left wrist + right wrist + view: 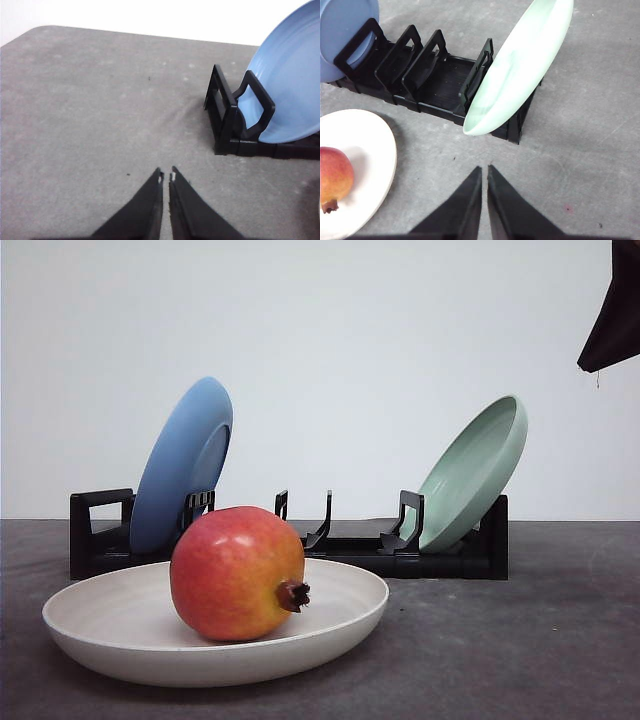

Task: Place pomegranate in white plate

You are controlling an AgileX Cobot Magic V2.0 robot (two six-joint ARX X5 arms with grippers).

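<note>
Left gripper (166, 176) closed, fingertips nearly touching, holding nothing, raised above the table, right gripper (484, 169) closed likewise, narrow slit between its fingers, empty, raised above the table, black fingers tapering to points on both

The front view sits low, almost level with the bench (560, 640), and looks straight ahead at a pale wall. It stands close to the white plate (120, 625) and the pomegranate (235, 570), with the black rack (450, 558) behind them.

The left wrist view looks down and forward over its closed fingers (150, 200), near the bench surface, toward a rounded bench corner, the rack's end and the blue plate (287, 75).

The right wrist view looks steeply down over its closed fingers (502, 200) at the rack's length, the pale green plate (520, 70) and the white plate's edge.

All three views share the rack and blue plate.
</note>
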